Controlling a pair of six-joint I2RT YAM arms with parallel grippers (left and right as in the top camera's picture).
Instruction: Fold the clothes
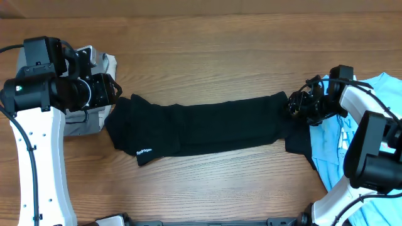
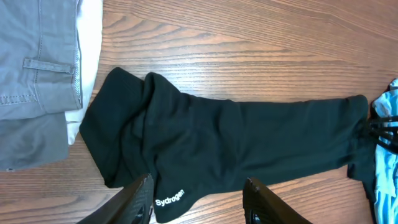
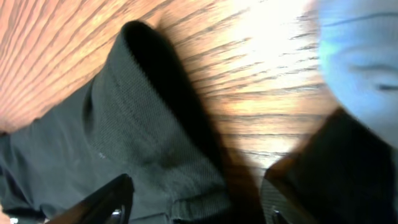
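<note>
A black garment (image 1: 201,125) with a white "Hydrogen" logo (image 1: 145,151) lies folded in a long band across the middle of the wooden table. It also shows in the left wrist view (image 2: 236,143) and the right wrist view (image 3: 143,143). My left gripper (image 1: 112,89) is open and empty, raised above the garment's left end; its fingers (image 2: 199,202) frame the logo corner. My right gripper (image 1: 296,105) is open, low at the garment's right end, its fingers (image 3: 199,202) spread over the black fabric edge.
A folded grey and white pile (image 1: 94,116) lies at the left, seen also in the left wrist view (image 2: 37,81). A light blue shirt (image 1: 367,132) lies at the right edge, partly under my right arm. Bare wood (image 1: 207,56) lies behind the garment.
</note>
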